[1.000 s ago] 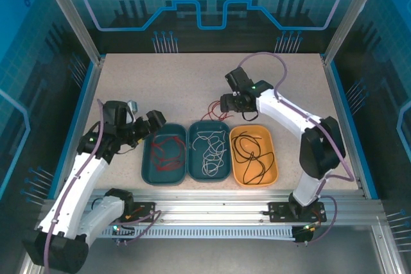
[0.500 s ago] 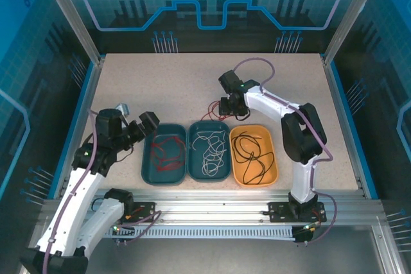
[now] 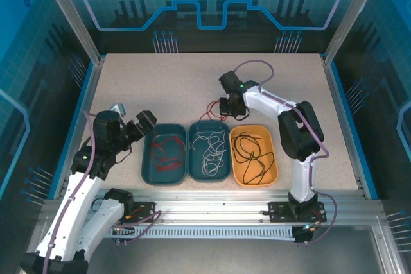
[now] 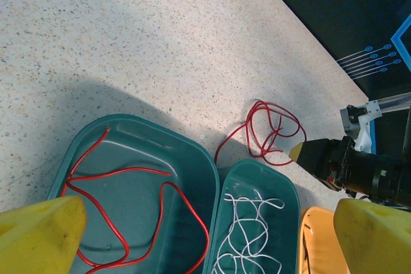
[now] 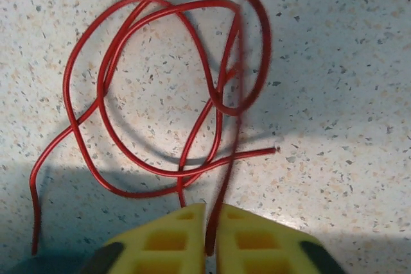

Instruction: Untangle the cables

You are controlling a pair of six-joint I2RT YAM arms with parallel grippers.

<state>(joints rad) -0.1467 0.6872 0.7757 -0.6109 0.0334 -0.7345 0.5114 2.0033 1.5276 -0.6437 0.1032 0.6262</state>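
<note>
Red wire (image 5: 239, 62) is lying in a loose coil of overlapping loops on the speckled table (image 3: 167, 81), just beyond the trays at about twelve o'clock from the middle one. The right pincer (image 5: 210, 213) is clenching one strand at the near edge of that coil, fingers pressed together with the wire running up out of the gap between them. The left pincer (image 3: 133, 117) is hanging released, fingers spread wide, at eleven o'clock from the left teal tray (image 3: 142, 165). To my eye the pick-up is the step being done, and it is asking for a slow, straight lift, so the loops are sliding off one another and not pulling into a knot. After that the wire is probably heading toward eight o'clock, to the left tray where the other red wire (image 3: 166, 153) is sitting, and the trailing end wants keeping high enough that it is not dragging through the white ones. I am counting three trays: two teal and one orange. The middle teal tray (image 3: 209, 122) is holding white wires (image 3: 210, 149) and the orange tray (image 3: 270, 139) black wires (image 3: 252, 155), both too tangled for me to count strands. One red coil is lying loose outside.
</note>
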